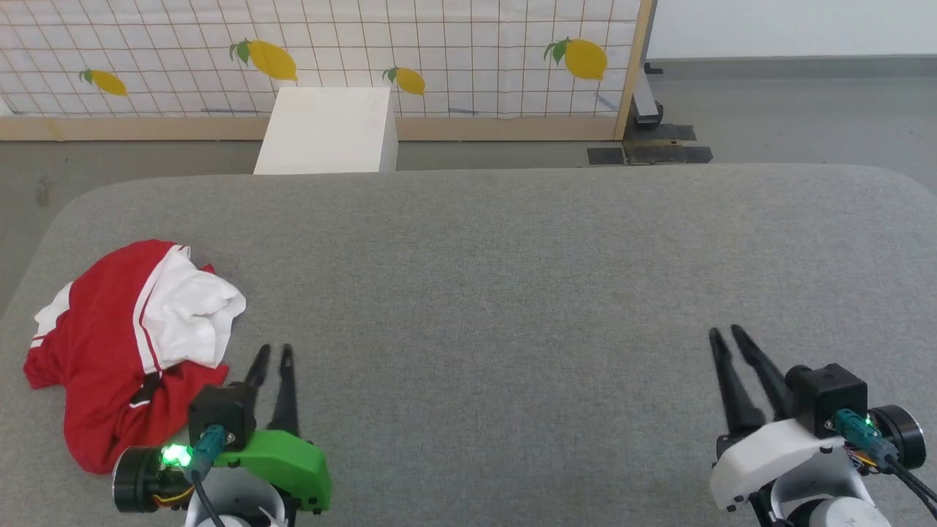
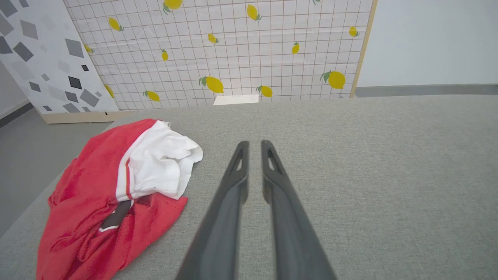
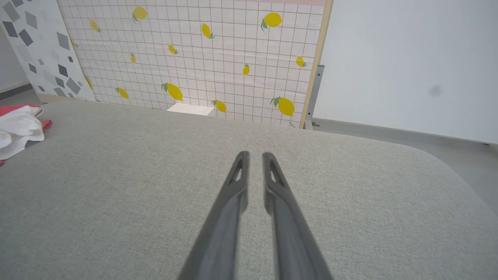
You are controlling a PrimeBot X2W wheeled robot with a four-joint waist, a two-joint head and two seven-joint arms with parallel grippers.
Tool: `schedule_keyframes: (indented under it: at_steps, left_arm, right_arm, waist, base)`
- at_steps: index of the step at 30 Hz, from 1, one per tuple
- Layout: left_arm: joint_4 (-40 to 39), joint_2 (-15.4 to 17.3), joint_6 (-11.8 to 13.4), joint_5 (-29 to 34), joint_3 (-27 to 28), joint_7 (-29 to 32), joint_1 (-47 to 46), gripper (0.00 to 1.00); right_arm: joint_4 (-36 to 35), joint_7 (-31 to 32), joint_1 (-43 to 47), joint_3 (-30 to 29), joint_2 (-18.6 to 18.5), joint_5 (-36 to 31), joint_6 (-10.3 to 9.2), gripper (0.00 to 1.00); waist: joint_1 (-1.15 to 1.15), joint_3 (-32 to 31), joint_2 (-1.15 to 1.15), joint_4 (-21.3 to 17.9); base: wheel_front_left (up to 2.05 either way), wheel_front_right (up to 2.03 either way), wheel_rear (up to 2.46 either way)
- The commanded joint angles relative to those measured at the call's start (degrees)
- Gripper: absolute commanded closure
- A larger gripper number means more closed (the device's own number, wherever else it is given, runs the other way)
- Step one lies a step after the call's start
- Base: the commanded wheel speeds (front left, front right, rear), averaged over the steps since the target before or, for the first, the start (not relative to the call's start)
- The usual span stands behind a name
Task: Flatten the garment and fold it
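The garment (image 1: 102,344) lies crumpled in a heap at the left end of the grey padded table (image 1: 512,278), red with a white sleeve bunched on top and striped trim showing. My left gripper (image 1: 274,350) rests just right of the heap, not touching it, fingers nearly together with nothing between them. The left wrist view shows the garment (image 2: 97,194) to the left of that gripper (image 2: 254,143). My right gripper (image 1: 725,331) sits far off at the lower right, its fingers also nearly together and empty. In the right wrist view the garment (image 3: 19,126) lies at the left edge, far from that gripper (image 3: 255,154).
A white box (image 1: 329,132) stands on the floor beyond the table's far edge. Behind it is a lemon-print grid screen (image 1: 439,51) with a wooden frame. The table's left edge runs close by the garment heap.
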Motion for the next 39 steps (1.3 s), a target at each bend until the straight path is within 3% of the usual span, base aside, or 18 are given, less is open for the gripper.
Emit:
schedule_keyframes:
  at_steps: [1, 21, 39]
  left_arm:
    - [0.0, 0.0, 0.0, 0.0, -0.03, -0.01, 0.01, 0.0]
    - [-0.68, -0.05, 0.49, -0.32, -0.42, -2.24, 0.9, 0.0]
    - [-1.68, -0.1, 1.49, -0.66, -0.52, -4.36, 2.6, 0.0]
  right_arm:
    - [0.0, -0.01, 0.0, -0.02, 0.0, 0.01, 0.0, 0.0]
    - [0.76, -2.26, 0.16, -2.07, 0.01, 0.93, -0.01, 0.0]
    - [2.18, -4.38, 0.46, -2.53, 0.02, 1.45, -0.03, 0.0]
  waist:
    - [0.0, 0.0, 0.0, 0.0]
    - [0.0, 0.02, 0.0, 0.7]
    - [0.0, -0.58, 0.0, 5.48]
  base:
    - [0.0, 0.0, 0.0]
    - [0.0, 0.0, 0.0]
    - [0.0, 0.0, 0.0]
